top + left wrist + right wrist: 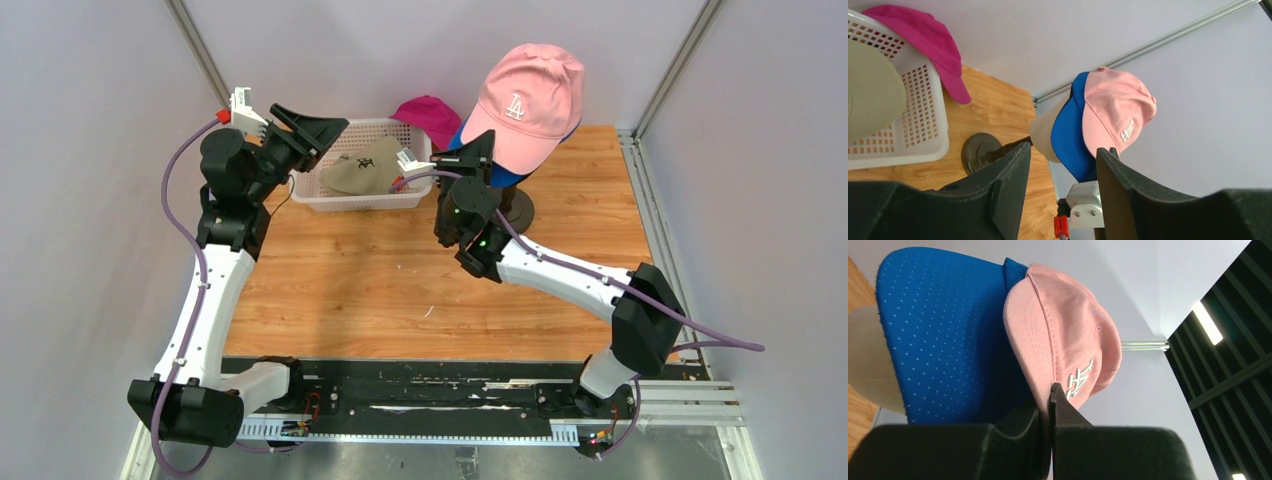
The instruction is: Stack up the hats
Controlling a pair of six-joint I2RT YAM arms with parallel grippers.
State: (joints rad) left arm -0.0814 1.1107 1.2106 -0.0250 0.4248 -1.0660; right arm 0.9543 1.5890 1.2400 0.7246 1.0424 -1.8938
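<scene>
Step in hand: by the look of it, seating the light pink cap (530, 95) on the stack; two caps not yet added.
Stack location: mannequin head (1040, 132) on its dark stand (515, 210), far right of the bench (380, 290); pink cap outermost, royal blue cap (948, 330) directly beneath it.
Right end effector (1053, 387): fingers pressed together, tip at the pink cap's brim edge; whether it nips any fabric cannot be told.
Left end effector (322, 130): fingers about half open, holding nothing, above the left end of the basket (360, 200).
Khaki cap (365, 170): lies inside the basket, dark logo showing.
Magenta cap (432, 115): draped at the basket's far right corner, brim hanging outside.
Next move, judged: the right arm backs away from the brim; the left descends on the khaki crown or brim, pinching soft cloth without snagging the basket wall.
Materials: pink cap, smooth twill with raised white stitching; blue cap, pinholed mesh; basket, white perforated plastic; head, matte cream, egg-shaped; bench, wood grain.
</scene>
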